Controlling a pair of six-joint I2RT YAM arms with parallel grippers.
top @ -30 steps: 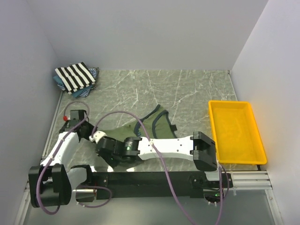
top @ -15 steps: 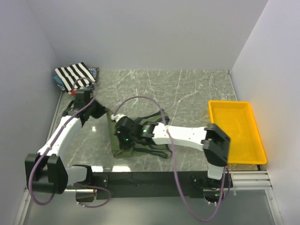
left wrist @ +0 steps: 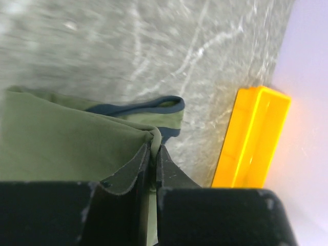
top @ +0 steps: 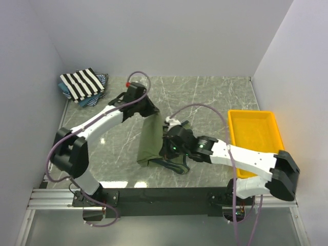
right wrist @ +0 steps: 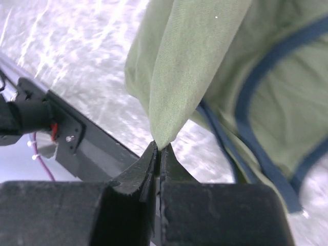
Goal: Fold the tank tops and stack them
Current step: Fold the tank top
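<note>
Olive top [top: 151, 143] hung half-lifted above the mid-table [top: 205, 97], one edge pinched tight in the left gripper [left wrist: 154, 149], another in the right gripper [right wrist: 158, 147]. The striped top [top: 81, 83] lay in the far-left corner, well apart.

Beyond your left gripper [left wrist: 152, 156] the table [top: 205, 97] lies open. The striped stack [top: 81, 84] sits well to its left; the yellow tray [top: 231, 136] stands right of your right gripper [right wrist: 158, 151].

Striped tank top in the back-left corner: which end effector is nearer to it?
Left. Left end effector pinches the olive tank top right of the striped tank top; right end effector grips the same cloth farther right.
</note>
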